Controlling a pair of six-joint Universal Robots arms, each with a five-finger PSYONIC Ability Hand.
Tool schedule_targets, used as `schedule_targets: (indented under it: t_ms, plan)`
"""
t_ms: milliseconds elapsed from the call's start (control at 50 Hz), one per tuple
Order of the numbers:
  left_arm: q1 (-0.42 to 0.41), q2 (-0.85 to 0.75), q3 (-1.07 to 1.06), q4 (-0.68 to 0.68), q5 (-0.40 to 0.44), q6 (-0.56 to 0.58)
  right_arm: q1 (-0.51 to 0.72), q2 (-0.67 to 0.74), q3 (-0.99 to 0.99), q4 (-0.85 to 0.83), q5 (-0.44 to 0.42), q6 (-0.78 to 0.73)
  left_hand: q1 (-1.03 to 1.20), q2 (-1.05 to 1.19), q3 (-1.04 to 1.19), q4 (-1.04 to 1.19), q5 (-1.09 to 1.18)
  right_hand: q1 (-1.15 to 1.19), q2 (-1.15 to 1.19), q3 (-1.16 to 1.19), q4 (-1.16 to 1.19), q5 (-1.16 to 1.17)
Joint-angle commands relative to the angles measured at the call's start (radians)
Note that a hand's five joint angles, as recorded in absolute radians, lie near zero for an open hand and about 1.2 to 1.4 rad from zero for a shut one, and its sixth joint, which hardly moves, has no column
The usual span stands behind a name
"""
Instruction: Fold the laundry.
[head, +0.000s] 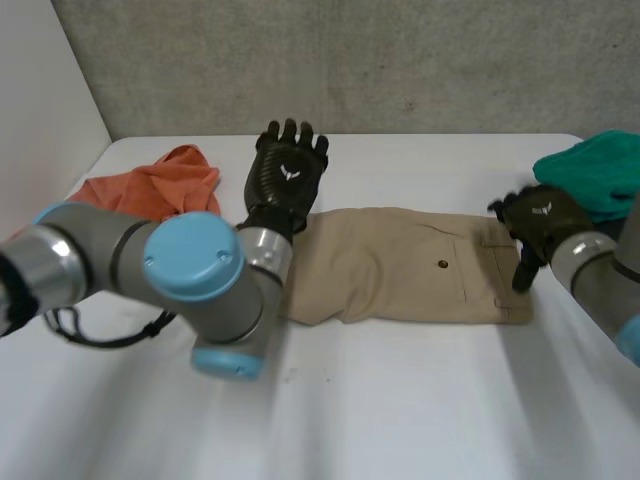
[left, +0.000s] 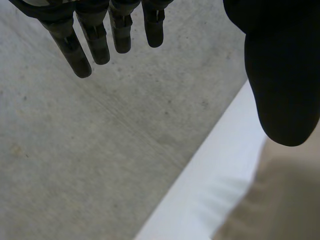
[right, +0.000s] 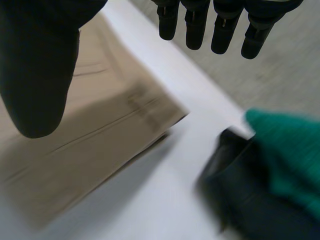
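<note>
I think the job is only partly done. The tan pants (head: 400, 265) lie flat in the middle of the tabletop (head: 400, 400), and they look folded once, one leg on top of the other. They may need one more fold to be small and neat. The orange cloth (head: 150, 188) sits in a heap at the far corner on my left side. The green cloth (head: 595, 172) sits in a heap on my right side. Neither of those two looks folded, so I think most of the work is left.

My left hand (head: 288, 168) is up in the air above the leg end of the tan pants. Its fingers are straight and spread, and it holds nothing. My right hand (head: 540, 215) is at the waist end of the tan pants, near the green cloth. Its fingers are loose and it holds nothing too. I cannot tell if its thumb touches the pants.

Now I count. There is one pair of tan pants. There is one orange cloth. There is one green cloth. Right beside the green cloth there is one dark thing (right: 235, 180), maybe more cloth, but I cannot tell. I have two hands, and both are empty.
</note>
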Motion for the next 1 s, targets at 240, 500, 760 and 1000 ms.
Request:
schedule_targets:
  t_ms: [240, 500, 760, 1000]
  plan:
    - [-0.014, 0.183, -0.282, 0.0, 0.002, -0.203, -0.068, 0.09, 0.075, -0.061, -0.038, 0.043, -0.015, -0.032, -0.038, -0.028, -0.048, 1.164, 1.177, 1.18, 1.178, 1.172]
    - [0.001, 0.321, -0.387, 0.0, 0.002, -0.274, -0.255, -0.069, 0.135, -0.059, -0.009, -0.232, -0.015, -0.032, -0.038, -0.028, -0.048, 1.164, 1.177, 1.18, 1.178, 1.172]
    - [0.056, 0.467, -0.453, -0.003, 0.004, -0.398, -0.008, -0.103, 0.064, -0.201, -0.027, -0.29, -0.015, -0.032, -0.038, -0.028, -0.048, 1.164, 1.177, 1.18, 1.178, 1.172]
    - [0.111, 0.516, -0.497, 0.0, 0.007, -0.413, 0.438, 0.069, 0.087, -0.35, -0.333, -0.328, -0.015, -0.032, -0.038, -0.028, -0.048, 1.164, 1.177, 1.18, 1.178, 1.172]
